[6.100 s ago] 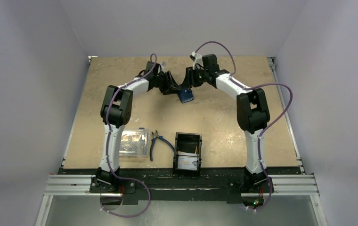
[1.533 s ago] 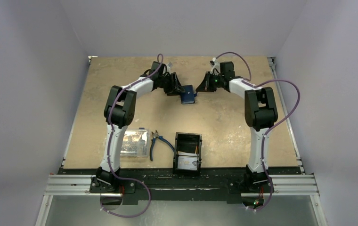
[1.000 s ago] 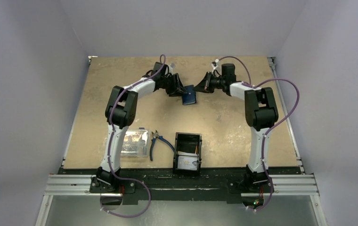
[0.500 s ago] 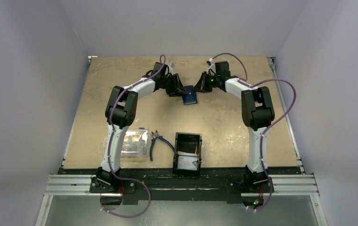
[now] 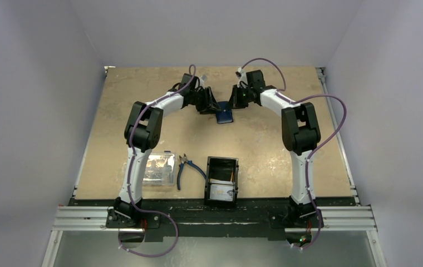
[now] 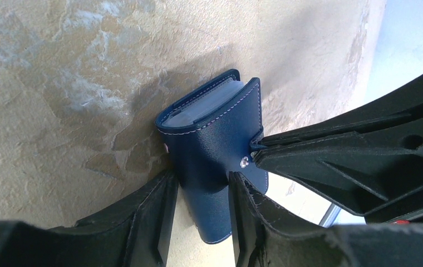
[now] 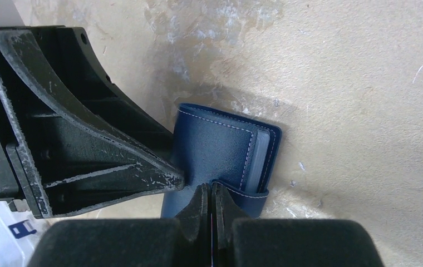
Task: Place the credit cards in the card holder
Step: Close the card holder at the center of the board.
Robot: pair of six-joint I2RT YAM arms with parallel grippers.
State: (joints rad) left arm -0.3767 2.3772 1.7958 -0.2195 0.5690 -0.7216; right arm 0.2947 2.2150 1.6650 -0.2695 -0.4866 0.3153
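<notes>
The navy blue card holder (image 5: 224,115) lies folded, broad face up, at the far middle of the table, between both grippers. My left gripper (image 6: 201,192) is part open around its body (image 6: 212,142), one finger on each side. My right gripper (image 7: 210,192) is shut on its snap strap (image 7: 248,196), thin material pinched between the fingertips. Pale card edges (image 6: 209,107) show inside the fold, also seen as a pale strip (image 7: 261,153) in the right wrist view. One white credit card (image 5: 222,192) lies in the black tray (image 5: 221,165) near the front.
A clear plastic box (image 5: 158,168) sits at the front left, with blue-handled pliers (image 5: 185,167) beside it. The black tray stands at the front middle, near the arm bases. Walls close in the table on the left, right and far sides.
My right gripper has swung left, closer to the card holder, and its wrist has turned. The left gripper and the card holder have barely moved.
</notes>
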